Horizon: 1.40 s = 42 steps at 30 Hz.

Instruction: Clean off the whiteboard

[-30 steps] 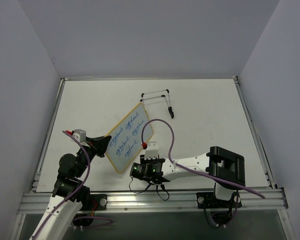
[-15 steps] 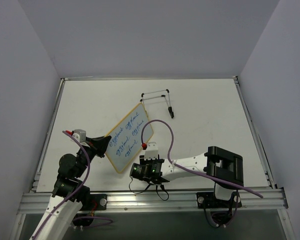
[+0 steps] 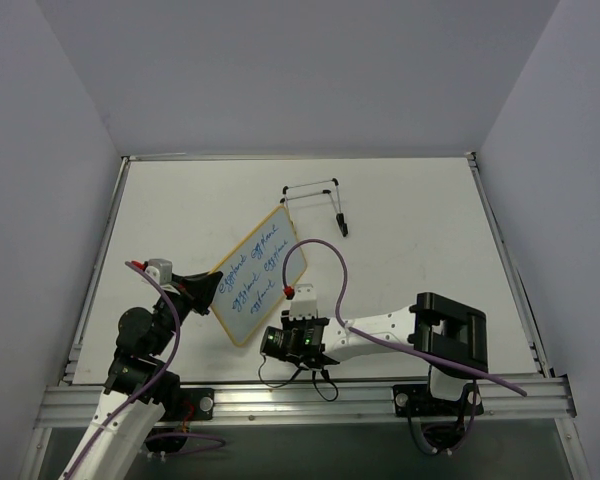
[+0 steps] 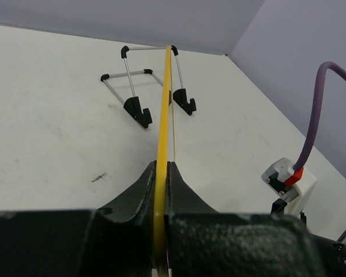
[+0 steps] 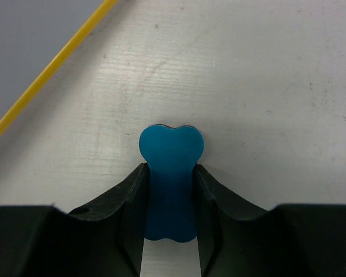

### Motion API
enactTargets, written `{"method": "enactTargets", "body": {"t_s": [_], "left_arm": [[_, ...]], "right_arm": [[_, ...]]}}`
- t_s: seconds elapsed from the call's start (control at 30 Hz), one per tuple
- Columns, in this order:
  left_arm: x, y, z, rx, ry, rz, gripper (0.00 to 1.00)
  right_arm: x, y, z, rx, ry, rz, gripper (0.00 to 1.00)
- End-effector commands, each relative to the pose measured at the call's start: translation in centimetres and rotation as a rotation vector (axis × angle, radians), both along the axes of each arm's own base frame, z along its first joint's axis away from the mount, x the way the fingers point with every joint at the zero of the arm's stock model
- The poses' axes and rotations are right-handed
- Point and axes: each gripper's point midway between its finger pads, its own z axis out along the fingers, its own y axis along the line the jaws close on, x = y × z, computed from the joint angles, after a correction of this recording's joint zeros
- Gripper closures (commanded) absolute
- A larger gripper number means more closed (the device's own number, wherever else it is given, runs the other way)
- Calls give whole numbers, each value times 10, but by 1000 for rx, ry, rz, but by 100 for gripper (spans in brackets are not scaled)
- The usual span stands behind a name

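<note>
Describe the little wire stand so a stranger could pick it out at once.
On the white table, look toward the far edge, just past the far corner of the whiteboard that the left gripper clamps. There sits a stand of thin silver rods with black caps and two black hooked feet, the only wire frame there.

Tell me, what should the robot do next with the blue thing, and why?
Probably lift the right gripper and carry the blue eraser over to the whiteboard. The eraser is pinched between its fingers, the left gripper holds the board by its edge, and the blue writing is not yet wiped.
</note>
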Motion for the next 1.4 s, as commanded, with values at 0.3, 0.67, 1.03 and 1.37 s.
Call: {"method": "enactTargets", "body": {"t_s": [0.3,0.67,1.03,1.37], "left_arm": [[4,2,-20,60,62,10,98],[3,4,-23,49,98,26,98],[6,-5,-27,67,117,-17,98],[5,-6,-26,64,108,-24,98]], "right_arm": [[33,-7,126,67,-306,133,78],[75,-13,244,372,-592,368,82],[92,73,250,484,-640,544,84],[86,112,216,575,-620,571,87]]}}
